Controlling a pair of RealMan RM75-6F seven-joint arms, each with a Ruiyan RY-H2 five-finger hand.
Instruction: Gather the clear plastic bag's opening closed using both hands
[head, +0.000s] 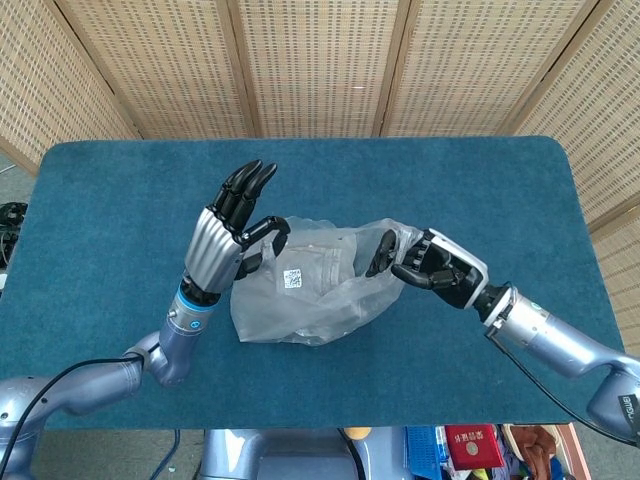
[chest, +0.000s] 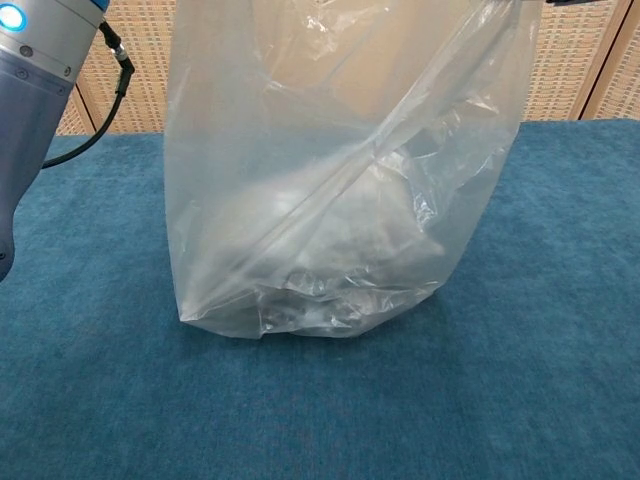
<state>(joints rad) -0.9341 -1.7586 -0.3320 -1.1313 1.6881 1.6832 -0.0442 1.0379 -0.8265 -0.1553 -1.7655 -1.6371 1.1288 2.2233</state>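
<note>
The clear plastic bag (head: 310, 290) stands on the blue table (head: 100, 200), directly between the two hands, with its bottom resting on the cloth and its top held up. The left hand (head: 228, 232) pinches the rim on its own side between the thumb and a finger, while its other fingers point upward and are spread away from the plastic. The right hand (head: 425, 264) is at the opposite rim with its fingers curled; it seems to hold the plastic there, but the head view does not show the contact clearly, and in the chest view the hand is almost cut off at the top edge.

The opening between the two hands is not closed yet; the chest view shows the bag walls pulled tall and one tight fold running diagonally across the front.

To do this step well, both hands should come toward each other at the same height, so that the rim collects in folds between them and not only on one side. The pull upward should stay gentle, because the thin film could slip out of the left hand's small pinch. The bottom should remain on the table, so the contents do not tip out.
</note>
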